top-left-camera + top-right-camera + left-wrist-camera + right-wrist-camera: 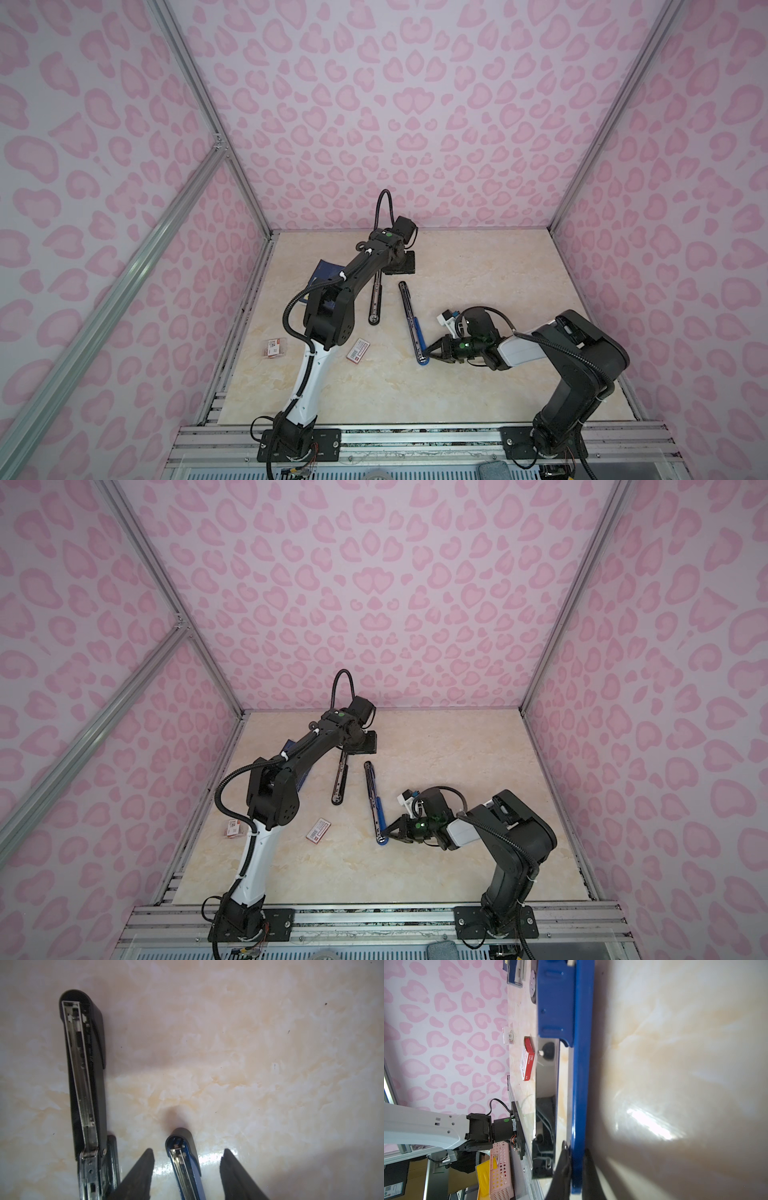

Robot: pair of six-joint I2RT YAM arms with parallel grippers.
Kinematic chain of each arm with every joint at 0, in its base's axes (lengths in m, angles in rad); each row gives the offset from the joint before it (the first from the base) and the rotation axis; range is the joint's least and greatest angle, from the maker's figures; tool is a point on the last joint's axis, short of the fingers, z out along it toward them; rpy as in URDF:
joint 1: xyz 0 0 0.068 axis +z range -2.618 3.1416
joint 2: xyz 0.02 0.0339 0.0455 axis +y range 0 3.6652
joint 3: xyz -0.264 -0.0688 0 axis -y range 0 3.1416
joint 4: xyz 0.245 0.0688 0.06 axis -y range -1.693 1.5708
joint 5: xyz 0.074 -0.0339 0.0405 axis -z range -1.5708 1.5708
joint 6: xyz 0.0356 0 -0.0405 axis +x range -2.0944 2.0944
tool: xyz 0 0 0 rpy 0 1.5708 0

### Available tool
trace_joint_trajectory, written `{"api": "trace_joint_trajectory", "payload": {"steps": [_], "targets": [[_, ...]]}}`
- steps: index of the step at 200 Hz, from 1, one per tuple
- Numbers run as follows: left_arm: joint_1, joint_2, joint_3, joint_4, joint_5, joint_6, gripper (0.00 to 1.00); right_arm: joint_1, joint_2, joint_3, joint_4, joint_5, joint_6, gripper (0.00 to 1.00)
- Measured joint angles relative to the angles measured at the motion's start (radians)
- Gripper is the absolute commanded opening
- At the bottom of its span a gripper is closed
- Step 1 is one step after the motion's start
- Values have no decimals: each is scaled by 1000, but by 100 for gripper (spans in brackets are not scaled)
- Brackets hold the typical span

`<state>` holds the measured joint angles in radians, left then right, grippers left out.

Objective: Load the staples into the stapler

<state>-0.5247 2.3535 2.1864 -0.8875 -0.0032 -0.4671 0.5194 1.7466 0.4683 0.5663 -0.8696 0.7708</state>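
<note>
Two staplers lie folded open on the marble table. The blue stapler (409,311) (372,791) has its near end pinched by my right gripper (428,356) (576,1149), which is shut on the blue base (579,1064). My left gripper (188,1150) hangs open over the far end (182,1159) of that stapler, a finger on each side and neither touching it; its metal channel faces up. The black stapler (375,301) (83,1076) lies just left of it with its channel exposed. I cannot make out any loose staples.
Two red-and-white boxes lie near the left arm: one (358,348) (527,1059) on the table, the other (275,347) by the left wall. A dark blue booklet (324,272) sits under the left arm. Pink patterned walls enclose the table.
</note>
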Motion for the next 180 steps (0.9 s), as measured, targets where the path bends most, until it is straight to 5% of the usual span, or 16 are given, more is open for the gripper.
{"api": "trace_joint_trajectory", "payload": {"steps": [72,180], "targets": [[1,-146,-150,28,9,-21,55,-6,-79,5,-121,79,-43,36],[0,-826,-1070,330,13,-163,58,105,-284,278,-748,513,-236,53]]}}
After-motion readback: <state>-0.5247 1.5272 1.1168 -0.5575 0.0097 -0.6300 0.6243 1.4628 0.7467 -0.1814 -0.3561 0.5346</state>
